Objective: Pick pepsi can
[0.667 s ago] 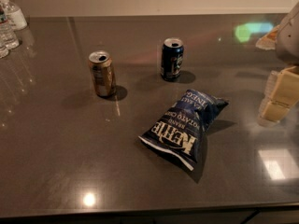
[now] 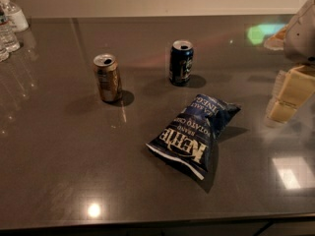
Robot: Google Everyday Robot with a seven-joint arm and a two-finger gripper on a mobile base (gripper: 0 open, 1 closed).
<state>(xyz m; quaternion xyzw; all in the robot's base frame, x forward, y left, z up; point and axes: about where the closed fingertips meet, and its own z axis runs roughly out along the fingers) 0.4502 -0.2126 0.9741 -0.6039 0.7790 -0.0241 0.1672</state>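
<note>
pepsi can upright at upper centre, gripper at the right edge

the pepsi can (image 2: 181,63) stands upright on the dark table (image 2: 59,156), a little above the middle of the frame. it is navy blue with pale label marks, and its silver top is open. nothing touches it.

to its left and slightly lower, well apart, stands a gold-brown can (image 2: 108,77), also upright with its top open. below and just right of the pepsi can lies a blue kettle chip bag (image 2: 194,134), flat on the table and tilted (its lettering reads upside down from here). there is a clear gap between the bag's upper end and the can.

the gripper (image 2: 288,100) is at the right edge of the frame, about level with the middle of the picture. it shows as pale cream blocks under a grey-white arm housing (image 2: 302,31). it is well to the right of the pepsi can and holds nothing. whether it is spread or pressed together cannot be told from this angle.

clear plastic bottles (image 2: 9,28) stand in the upper left corner. a green reflection (image 2: 261,33) sits on the tabletop at the upper right.
</note>
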